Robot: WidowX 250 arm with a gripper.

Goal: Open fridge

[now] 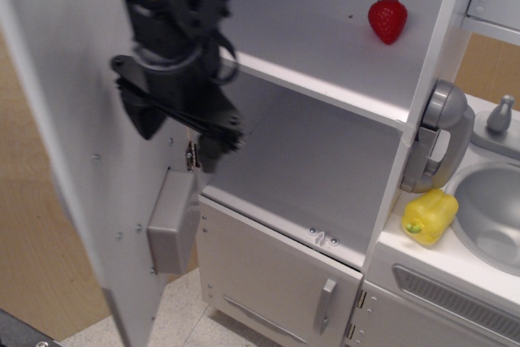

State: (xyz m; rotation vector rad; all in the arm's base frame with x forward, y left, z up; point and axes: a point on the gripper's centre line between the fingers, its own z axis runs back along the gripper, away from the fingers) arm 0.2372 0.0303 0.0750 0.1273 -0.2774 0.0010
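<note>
The white fridge (325, 160) stands with its large door (89, 160) swung wide open to the left, so I see the door's inner face with a grey box (172, 221) on it. The door's outer handle is hidden. Inside, a red strawberry (387, 19) lies on the upper shelf. My black gripper (213, 145) hangs at the hinge side of the open compartment, close to the door's inner face. Its fingers point down and are spread wide open.
The smaller lower door (280, 282) with a short grey handle (326, 305) is closed. A grey handle (435, 145) sits on the fridge's right wall. A yellow pepper (429, 216) lies on the sink cabinet beside the sink (487, 213). A wooden wall is at the left.
</note>
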